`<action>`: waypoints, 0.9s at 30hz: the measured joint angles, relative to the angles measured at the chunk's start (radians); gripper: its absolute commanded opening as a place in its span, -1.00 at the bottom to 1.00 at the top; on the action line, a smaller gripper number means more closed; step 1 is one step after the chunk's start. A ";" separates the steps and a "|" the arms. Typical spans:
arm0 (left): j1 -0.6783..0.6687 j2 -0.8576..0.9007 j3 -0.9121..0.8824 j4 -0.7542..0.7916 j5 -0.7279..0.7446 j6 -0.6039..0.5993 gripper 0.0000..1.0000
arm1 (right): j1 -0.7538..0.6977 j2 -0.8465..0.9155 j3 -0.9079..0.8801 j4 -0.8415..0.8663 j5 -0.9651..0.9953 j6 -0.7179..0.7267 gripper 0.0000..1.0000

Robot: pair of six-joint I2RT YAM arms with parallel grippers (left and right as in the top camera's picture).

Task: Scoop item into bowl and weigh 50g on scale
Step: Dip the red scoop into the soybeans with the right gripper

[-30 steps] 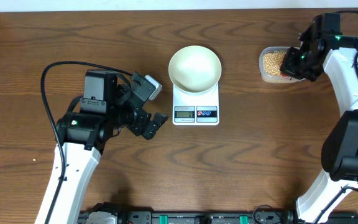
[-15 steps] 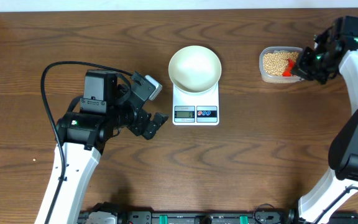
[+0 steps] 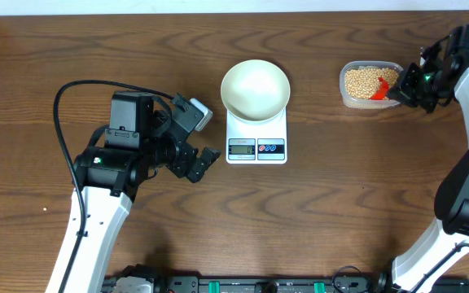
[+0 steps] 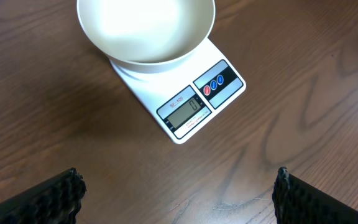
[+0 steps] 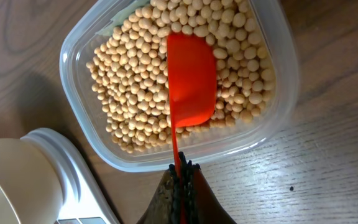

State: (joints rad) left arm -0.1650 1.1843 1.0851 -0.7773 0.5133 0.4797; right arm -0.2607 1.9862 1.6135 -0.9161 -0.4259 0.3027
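Right wrist view puts the beans (image 5: 135, 106) in plain sight: a thick layer of them fills the clear plastic container (image 5: 278, 74), none scooped out yet. A red scoop (image 5: 191, 81) lies over the heap with its blade near the middle, and no beans show on its upper face. The right gripper (image 5: 180, 177) has its fingers pressed together on the scoop's thin handle, just outside the container's near rim.

Overhead, the white bowl (image 3: 255, 88) sits empty on the scale (image 3: 256, 146), well apart from the container, and the display seems to read zero. The left gripper (image 3: 202, 134) hangs beside the scale with its fingers spread wide and holding nothing. Bare worktop (image 3: 340, 212) lies all around.

Several things could go wrong from here. The narrow handle may twist in the pinch once the blade is loaded, tipping beans out. The light container, held by nothing, could slide when the scoop digs in. Round beans dropped on the long carry would roll across the worktop. A heaped scoop could also overshoot the target weight.
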 measured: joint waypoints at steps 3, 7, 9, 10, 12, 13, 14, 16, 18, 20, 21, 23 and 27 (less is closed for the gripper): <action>0.000 0.000 0.000 0.000 0.000 0.000 0.97 | -0.004 -0.001 -0.021 0.025 -0.013 0.000 -0.98; 0.000 0.000 0.000 0.000 0.000 0.000 0.97 | -0.011 -0.001 -0.039 0.041 -0.035 0.000 -0.98; 0.000 0.000 0.000 0.000 0.000 0.000 0.98 | -0.012 -0.001 -0.040 0.045 -0.047 0.000 -0.98; 0.000 0.000 0.000 0.000 0.000 0.000 0.97 | -0.013 -0.001 -0.040 0.047 -0.053 0.000 -0.98; 0.000 0.000 0.000 0.000 0.000 0.000 0.97 | -0.016 -0.001 -0.043 0.054 -0.067 0.000 -0.98; 0.000 0.000 0.000 0.000 0.000 0.000 0.97 | -0.017 -0.001 -0.044 0.057 -0.073 0.000 -0.98; 0.000 0.000 0.000 0.000 0.000 0.000 0.98 | -0.018 -0.001 -0.045 0.060 -0.080 0.000 -0.98; 0.000 0.000 0.000 0.000 0.000 0.000 0.97 | -0.019 -0.001 -0.046 0.068 -0.093 0.000 -0.98; 0.000 0.000 0.000 0.000 0.000 0.000 0.97 | -0.022 -0.001 -0.047 0.074 -0.107 0.000 -0.98; 0.000 0.000 0.000 0.000 0.000 0.000 0.97 | -0.028 -0.001 -0.050 0.078 -0.122 0.000 -0.98; 0.000 0.000 0.000 0.000 0.000 0.000 0.97 | -0.032 -0.001 -0.051 0.079 -0.128 0.000 -0.98; 0.000 0.000 0.000 0.000 0.000 0.000 0.97 | -0.043 0.001 -0.053 0.080 -0.142 0.000 -0.98; 0.000 0.000 0.000 0.000 0.000 0.000 0.97 | -0.060 0.003 -0.054 0.080 -0.174 -0.007 -0.98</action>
State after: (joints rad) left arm -0.1650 1.1843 1.0851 -0.7773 0.5133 0.4797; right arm -0.3206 1.9896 1.5593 -0.8356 -0.5999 0.2955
